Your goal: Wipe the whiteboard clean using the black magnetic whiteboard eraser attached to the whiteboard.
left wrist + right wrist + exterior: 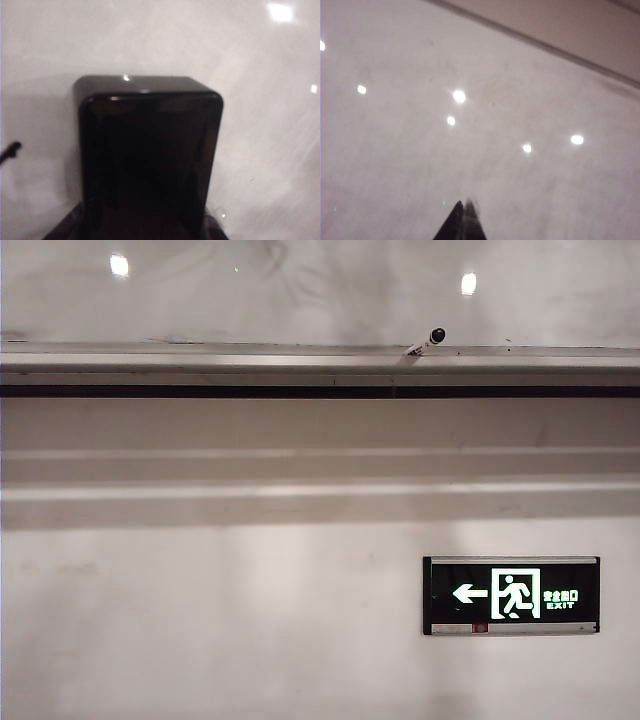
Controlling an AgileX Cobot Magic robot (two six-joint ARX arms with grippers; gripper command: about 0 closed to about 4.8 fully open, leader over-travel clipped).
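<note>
A: Looking at the glossy black rectangular magnetic eraser [150, 155] first: in the left wrist view it fills the middle of the picture, its back facing the camera, lying against the wide glossy grey-white whiteboard [260, 130]. Board surface shows on three sides of it.

B: Does the left gripper [145, 232] have it?

A: Only dark edges of the gripper show at the eraser's near end, close against its sides. I cannot tell whether the fingers clamp it or merely sit beside it. In the exterior view neither the eraser nor either arm appears, only the whiteboard's lower strip above the long silver metal ledge [200, 362], where a black-capped marker pen [428, 340] lies.

B: And the right gripper [465, 212]?

A: Its dark fingertips meet in a point, closed on nothing, facing bare board with faint grey smudges, away from the eraser.

B: So how should the wipe go?

A: My judgement: confirm a firm hold on the eraser's two long sides, keep its felt face flat to the board rather than tipped on an edge, and sweep in straight overlapping passes. Press evenly; the magnet will drag, so a loose hold could let the eraser twist. Stay above the ledge so the marker is not knocked.
</note>
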